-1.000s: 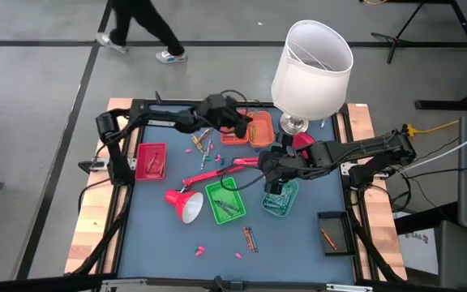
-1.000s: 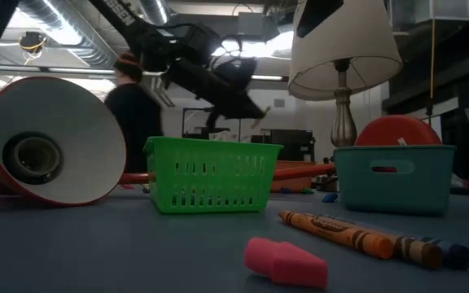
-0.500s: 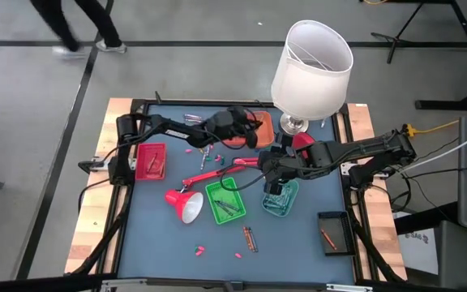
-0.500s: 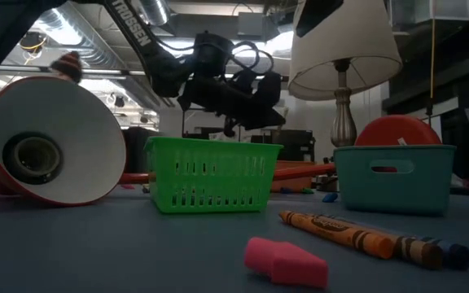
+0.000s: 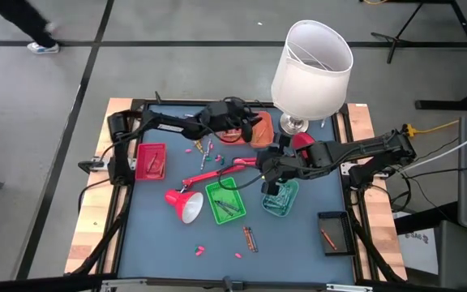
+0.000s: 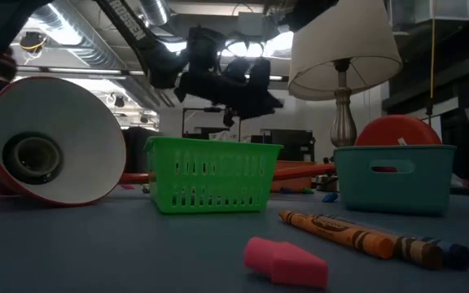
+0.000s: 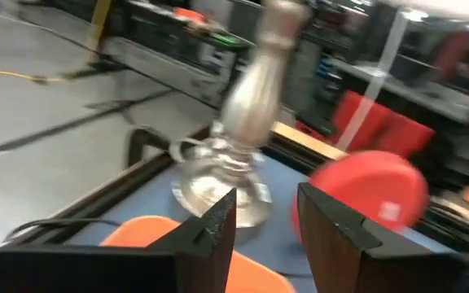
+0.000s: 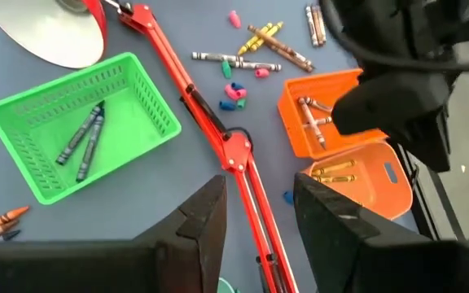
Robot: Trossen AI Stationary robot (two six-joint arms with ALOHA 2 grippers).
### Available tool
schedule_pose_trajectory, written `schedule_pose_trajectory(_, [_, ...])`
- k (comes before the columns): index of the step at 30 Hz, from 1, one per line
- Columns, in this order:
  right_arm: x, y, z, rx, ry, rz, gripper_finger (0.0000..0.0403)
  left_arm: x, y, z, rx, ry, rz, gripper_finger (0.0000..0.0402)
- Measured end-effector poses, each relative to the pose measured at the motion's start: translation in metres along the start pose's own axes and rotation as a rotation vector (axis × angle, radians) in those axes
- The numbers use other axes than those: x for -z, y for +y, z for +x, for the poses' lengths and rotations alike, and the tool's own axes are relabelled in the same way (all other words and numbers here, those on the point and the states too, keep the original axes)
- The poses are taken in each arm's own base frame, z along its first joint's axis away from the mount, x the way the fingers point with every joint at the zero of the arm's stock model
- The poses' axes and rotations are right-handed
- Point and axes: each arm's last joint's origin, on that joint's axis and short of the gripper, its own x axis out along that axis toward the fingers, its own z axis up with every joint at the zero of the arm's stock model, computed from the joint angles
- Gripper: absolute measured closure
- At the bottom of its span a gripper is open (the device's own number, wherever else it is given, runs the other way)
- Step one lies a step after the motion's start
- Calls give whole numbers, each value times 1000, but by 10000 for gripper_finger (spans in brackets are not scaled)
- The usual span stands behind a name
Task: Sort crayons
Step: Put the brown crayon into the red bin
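I am looking down on a blue-grey tabletop point(image 5: 156, 235) framed in pale wood, with a grey workshop floor around it. The short paper-wrapped wax crayons point(image 5: 208, 148) are lying scattered: a loose bunch near the back, two dark ones in the green mesh plastic basket point(image 5: 224, 201), three near the front edge point(image 5: 250, 238), and several in the two orange plastic trays point(image 8: 332, 155). I am counting one green, one teal point(image 5: 280, 199), one red point(image 5: 151, 160) and one black tray point(image 5: 333, 229).

My left hand point(image 5: 248, 129) is hovering over the orange trays, fingers spread and holding nothing. My right hand point(image 5: 272, 180) is waiting above the teal tray, also spread.

I am judging the crayons light, stiff and snappable, their paper offering grip; I would be pinching one mid-length, across its width.
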Motion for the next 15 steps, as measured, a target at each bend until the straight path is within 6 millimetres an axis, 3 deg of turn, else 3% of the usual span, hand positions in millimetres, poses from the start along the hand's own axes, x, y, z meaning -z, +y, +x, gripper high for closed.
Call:
schedule_pose_trajectory(4, [-6,-1,1,-9,-56,-55,262,-29,2,-24,55,128,41,288])
schedule_pose_trajectory(7, [-16,-3,3,-38,-129,-93,262,-55,-1,-57,44,239,119,294])
schedule_pose_trajectory(15, [-43,-28,24,-216,-317,-128,262,-113,-45,-174,-9,329,294,300])
